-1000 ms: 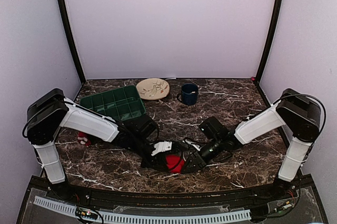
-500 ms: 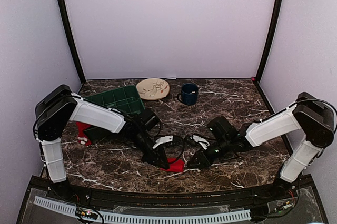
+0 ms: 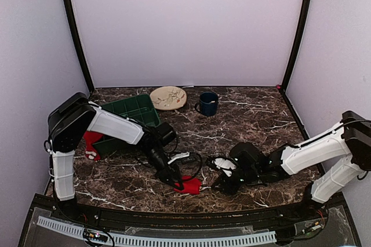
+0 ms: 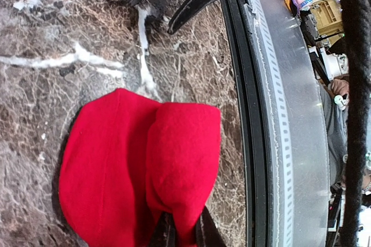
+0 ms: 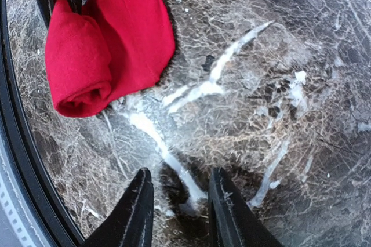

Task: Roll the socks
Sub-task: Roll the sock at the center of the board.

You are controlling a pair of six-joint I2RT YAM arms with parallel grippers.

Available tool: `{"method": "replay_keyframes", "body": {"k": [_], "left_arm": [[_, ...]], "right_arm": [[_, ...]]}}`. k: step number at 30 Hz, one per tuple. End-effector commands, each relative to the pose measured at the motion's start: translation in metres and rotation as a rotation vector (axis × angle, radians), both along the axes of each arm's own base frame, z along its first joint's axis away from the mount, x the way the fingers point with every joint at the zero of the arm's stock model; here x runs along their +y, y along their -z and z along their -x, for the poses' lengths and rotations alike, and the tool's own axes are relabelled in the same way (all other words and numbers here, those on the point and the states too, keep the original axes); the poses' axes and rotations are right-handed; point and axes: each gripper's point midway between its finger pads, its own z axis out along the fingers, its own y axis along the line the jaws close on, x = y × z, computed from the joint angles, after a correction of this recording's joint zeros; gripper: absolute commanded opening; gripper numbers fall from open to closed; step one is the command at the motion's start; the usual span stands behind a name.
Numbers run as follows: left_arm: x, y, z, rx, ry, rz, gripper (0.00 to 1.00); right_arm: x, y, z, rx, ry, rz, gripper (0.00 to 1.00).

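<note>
Unrolling threatens the rolled red sock (image 4: 139,166) if the left gripper (image 4: 181,231), clamped on its edge, tugs; the right gripper (image 5: 179,203) near it stands apart, empty.

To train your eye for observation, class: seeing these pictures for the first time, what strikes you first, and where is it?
The rolled red sock glows against the dark marble table near the front edge, with the left gripper pinching its fabric. The right gripper is open just beside it, not touching. A second red sock lies at the far left, next to the green tray.
</note>
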Motion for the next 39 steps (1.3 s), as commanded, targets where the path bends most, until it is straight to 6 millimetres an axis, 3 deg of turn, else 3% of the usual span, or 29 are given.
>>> {"method": "replay_keyframes", "body": {"k": [1,9,18,36,39], "left_arm": [[0.005,-0.002,0.009,0.085,-0.001,-0.015,0.0],[0.005,0.001,0.01,0.151,-0.002,-0.043,0.0],[0.0,0.0,0.006,0.203,-0.009,-0.049,0.0],[0.0,0.004,0.004,0.283,-0.003,-0.063,0.0],[-0.001,0.005,0.004,0.291,-0.004,-0.063,0.0]], "right_arm": [[-0.006,-0.007,-0.001,-0.105,0.035,0.027,0.3],[-0.001,-0.02,0.014,-0.208,-0.023,0.038,0.3],[0.025,-0.025,0.033,-0.317,-0.164,0.091,0.37],[0.069,-0.03,0.031,-0.46,-0.294,0.129,0.45],[0.072,-0.02,0.03,-0.464,-0.313,0.155,0.46]]}}
